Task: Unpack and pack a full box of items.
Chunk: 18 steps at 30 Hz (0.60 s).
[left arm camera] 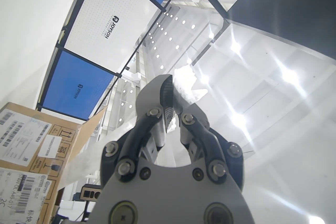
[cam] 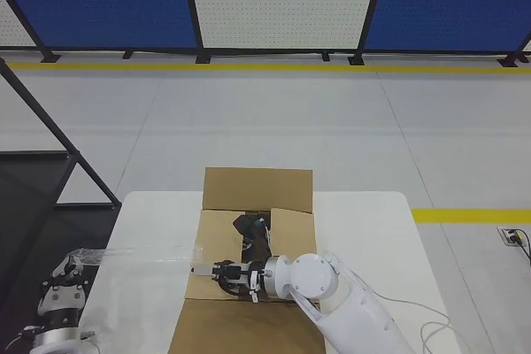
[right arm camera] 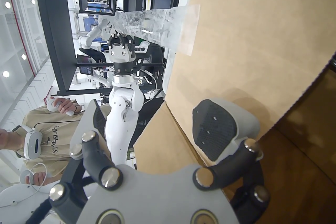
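Plastic film (cam: 142, 257) pinched in left tool (left arm camera: 174, 96)

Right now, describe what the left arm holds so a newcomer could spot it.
On the white table stands an open cardboard box. From its left flap a long strip of clear plastic stretches sideways to the left gripper, jaws shut on its end. It is the only see-through, crinkled thing; its neighbours are brown card or white.

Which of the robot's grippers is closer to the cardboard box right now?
Right. The right gripper is open at a flap edge of the cardboard box. The left gripper is off beside the table, apart from the box, clamped on a clear plastic sheet stretching toward it.
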Available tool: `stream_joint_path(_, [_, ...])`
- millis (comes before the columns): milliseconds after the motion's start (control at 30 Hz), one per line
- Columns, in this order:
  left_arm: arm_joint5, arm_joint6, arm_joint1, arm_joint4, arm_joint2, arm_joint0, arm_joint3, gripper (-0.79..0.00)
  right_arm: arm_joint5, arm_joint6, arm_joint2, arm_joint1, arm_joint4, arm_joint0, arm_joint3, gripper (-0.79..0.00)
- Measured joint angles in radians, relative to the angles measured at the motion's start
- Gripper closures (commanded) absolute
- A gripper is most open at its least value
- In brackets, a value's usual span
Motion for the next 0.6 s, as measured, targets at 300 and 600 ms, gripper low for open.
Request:
stream_joint_path(300, [-0.009,0.008,-0.006,-0.007,-0.007,-0.003,0.004,-0.231,-0.001,0.004,0.004,-0.003,-0.004,-0.001,0.002,-0.785])
stream_joint_path(600, [0.018,0.008,-0.008,0.019,-0.004,-0.012,0.023,-0.785,-0.001,0.006,0.006,-0.006,-0.005,0.000,0.006,-0.785])
